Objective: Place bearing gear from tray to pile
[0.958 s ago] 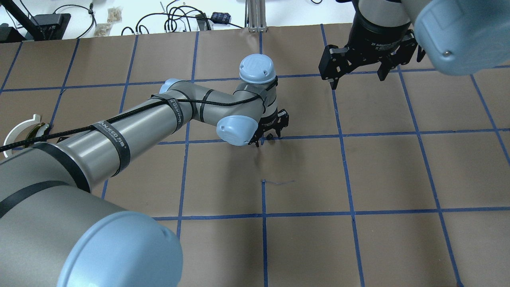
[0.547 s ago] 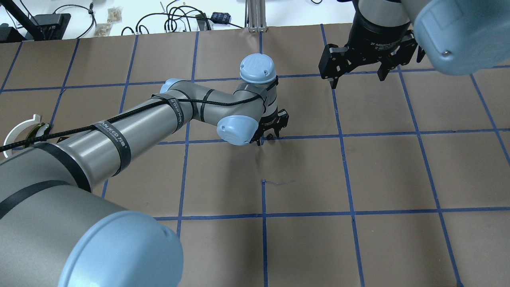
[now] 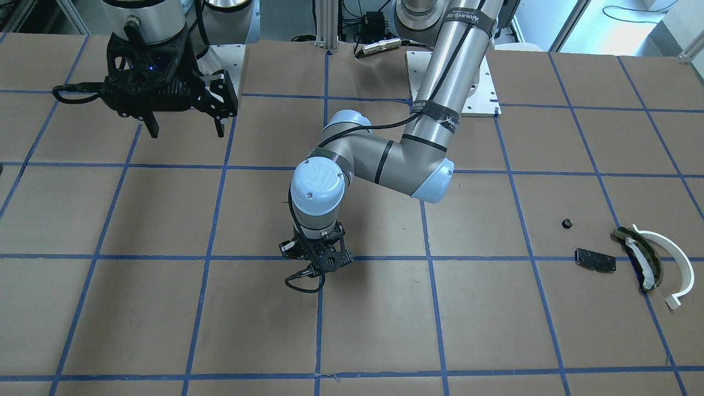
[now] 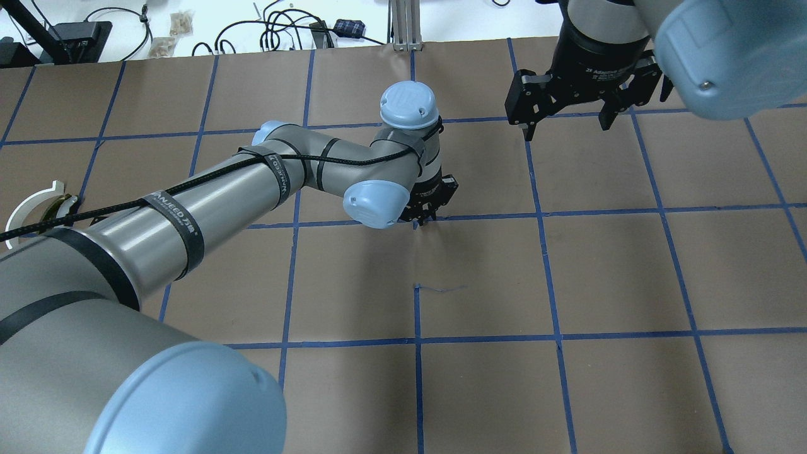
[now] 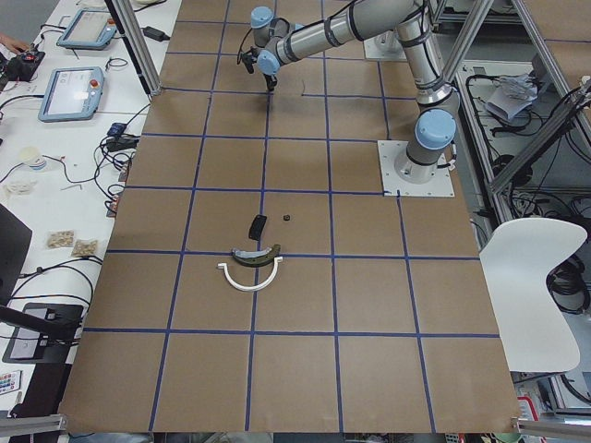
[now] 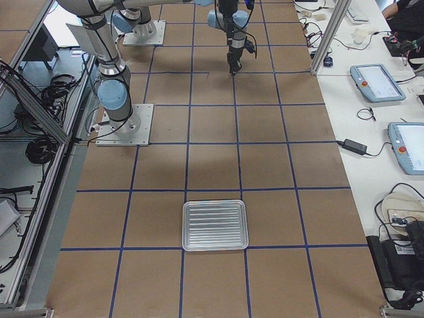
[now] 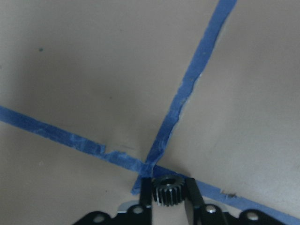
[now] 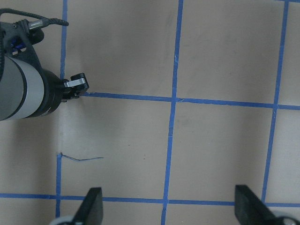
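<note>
— How is the left arm [image 4: 208,189] set?

— It is stretched out low over the brown surface [image 4: 630,284], from its own side toward the middle. The wrist bends sharply, so the left end effector [image 4: 423,217] points straight down at a crossing of blue tape [image 7: 161,140].

— And its fingers?

— Drawn in on a small black gear [image 7: 168,190]. The wrist view shows the gear pinched between the two fingertips, teeth outward, right by the tape crossing. Whether it touches the surface, I cannot tell.

— The other arm?

— The right end effector [image 4: 566,129] hangs above the surface farther back, also facing down, fingers spread wide with nothing between them.

— Where is the pile [image 3: 632,256]?

— At the surface's end on the robot's left, well apart from the gear: a white half-ring [image 3: 674,264], an olive-and-black curved piece [image 3: 641,253] just inside it, and a flat black plate [image 3: 595,259] beside that.

— The tray [image 6: 214,225]?

— At the opposite end, far from both arms.
</note>
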